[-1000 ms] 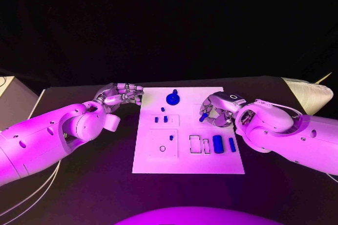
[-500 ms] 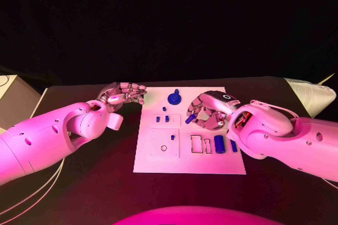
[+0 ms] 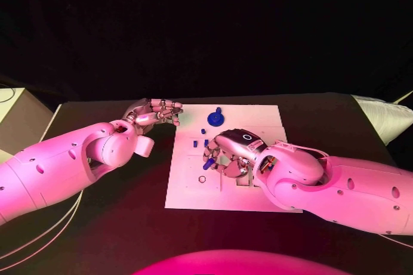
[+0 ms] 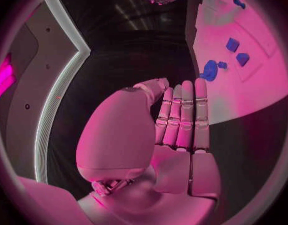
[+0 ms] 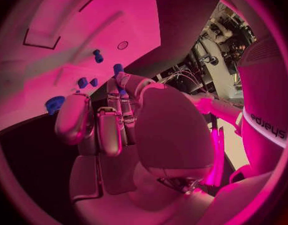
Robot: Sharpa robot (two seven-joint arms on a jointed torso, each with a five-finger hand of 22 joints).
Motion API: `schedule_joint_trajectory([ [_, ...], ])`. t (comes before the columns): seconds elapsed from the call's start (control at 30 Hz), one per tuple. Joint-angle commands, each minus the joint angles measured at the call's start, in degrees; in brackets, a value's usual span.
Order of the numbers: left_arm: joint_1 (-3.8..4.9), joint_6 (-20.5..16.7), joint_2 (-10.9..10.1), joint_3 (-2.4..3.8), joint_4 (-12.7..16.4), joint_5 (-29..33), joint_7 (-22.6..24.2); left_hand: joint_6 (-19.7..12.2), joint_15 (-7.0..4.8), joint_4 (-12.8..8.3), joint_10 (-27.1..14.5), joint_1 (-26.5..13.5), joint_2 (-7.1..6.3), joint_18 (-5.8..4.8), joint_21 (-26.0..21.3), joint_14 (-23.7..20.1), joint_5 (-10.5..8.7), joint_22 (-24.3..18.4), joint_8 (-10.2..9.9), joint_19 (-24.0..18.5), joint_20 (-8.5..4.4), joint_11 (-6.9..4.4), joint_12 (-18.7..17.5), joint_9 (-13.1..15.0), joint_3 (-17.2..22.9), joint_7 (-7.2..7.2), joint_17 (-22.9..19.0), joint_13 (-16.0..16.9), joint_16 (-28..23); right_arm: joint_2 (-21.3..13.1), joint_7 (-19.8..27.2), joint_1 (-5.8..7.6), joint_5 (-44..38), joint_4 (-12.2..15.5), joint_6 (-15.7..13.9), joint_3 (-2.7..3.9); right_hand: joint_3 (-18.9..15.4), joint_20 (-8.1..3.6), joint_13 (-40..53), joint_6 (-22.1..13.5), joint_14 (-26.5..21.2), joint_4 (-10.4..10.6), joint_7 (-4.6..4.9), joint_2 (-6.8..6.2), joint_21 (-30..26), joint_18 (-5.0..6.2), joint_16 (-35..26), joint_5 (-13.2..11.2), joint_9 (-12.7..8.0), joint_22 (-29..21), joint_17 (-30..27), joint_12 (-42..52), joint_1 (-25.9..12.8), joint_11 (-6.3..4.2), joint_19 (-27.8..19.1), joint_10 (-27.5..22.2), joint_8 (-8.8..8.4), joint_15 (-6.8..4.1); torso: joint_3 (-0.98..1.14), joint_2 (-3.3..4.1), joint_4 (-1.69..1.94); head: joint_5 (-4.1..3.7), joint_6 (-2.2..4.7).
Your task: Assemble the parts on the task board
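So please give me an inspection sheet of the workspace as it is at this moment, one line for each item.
Surface: black table, with the white task board in the middle.
Job's things: round blue part at the board's far edge; small blue parts beside the right hand.
Clutter: nothing seen.
Hands: right hand over the board, holding a blue peg; left hand at the board's far left corner, fingers curled, holding nothing.
Cables: white cables under the left arm.
Surroundings: dark backdrop; pale objects at both table ends.

The black table (image 3: 112,197) carries the white task board (image 3: 258,117) at its middle.
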Motion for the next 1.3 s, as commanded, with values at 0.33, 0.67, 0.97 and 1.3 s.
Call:
schedule_joint_trajectory([
  [0.33,0.0,0.64,0.05,0.05,0.28,0.16,0.36,0.14,-0.02,-0.15,0.32,0.4,0.23,0.23,-0.29,0.24,0.32,0.05,-0.39,0.53,-0.01,-0.06,-0.19,-0.01,-0.22,0.26,0.05,0.08,-0.29,2.88,0.46,-2.11,-5.01,-1.92,2.33,-0.38,0.41,-0.35,0.1,0.3,2.77,-0.05,0.25,0.67,-0.06,-0.98,0.24,0.24,2.33,-0.05,0.0,-0.09,0.3,-0.91,1.4,1.37,0.55,-0.38,0.05,0.05,-0.04,0.36,-0.39],
  [0.67,0.0,0.65,-0.05,0.05,0.3,0.16,0.28,0.22,-0.01,-0.14,0.39,0.37,0.27,0.21,-0.27,0.26,0.31,0.07,-0.44,0.53,-0.01,-0.06,-0.3,0.0,-0.28,0.27,0.06,0.09,-0.34,3.33,-0.07,-2.47,-6.11,-2.28,4.25,-0.57,0.49,-0.34,0.15,0.27,2.78,-0.15,0.29,0.67,0.03,-1.0,0.28,0.11,2.41,0.03,0.05,-0.16,0.22,-0.89,1.4,1.4,0.59,-0.36,0.09,0.0,-0.04,0.53,-0.86],
  [0.97,0.0,0.69,-0.08,0.05,0.29,0.16,0.23,0.22,-0.01,-0.14,0.39,0.37,0.27,0.21,-0.27,0.26,0.31,0.07,-0.44,0.53,-0.01,-0.06,-0.3,0.0,-0.28,0.27,0.06,0.09,-0.34,3.37,-0.44,-2.52,-6.83,-2.33,5.36,-0.63,0.49,-0.34,0.15,0.27,2.78,-0.15,0.29,0.67,0.03,-1.0,0.28,0.11,2.41,0.03,0.05,-0.16,0.22,-0.89,1.4,1.4,0.59,-0.36,0.09,0.03,-0.06,0.53,-1.05],
  [1.3,0.0,0.69,-0.14,0.05,0.34,0.16,0.21,0.28,0.0,-0.1,0.44,0.32,0.31,0.2,-0.28,0.28,0.31,0.09,-0.5,0.52,0.0,-0.05,-0.42,0.01,-0.32,0.27,0.08,0.1,-0.38,3.72,-0.83,-2.71,-7.63,-2.93,6.01,-0.8,0.49,-0.34,0.15,0.27,2.78,-0.15,0.29,0.67,0.03,-1.0,0.28,0.11,2.41,0.03,0.05,-0.16,0.22,-0.89,1.4,1.4,0.59,-0.36,0.07,0.02,-0.02,0.57,-1.26],
])
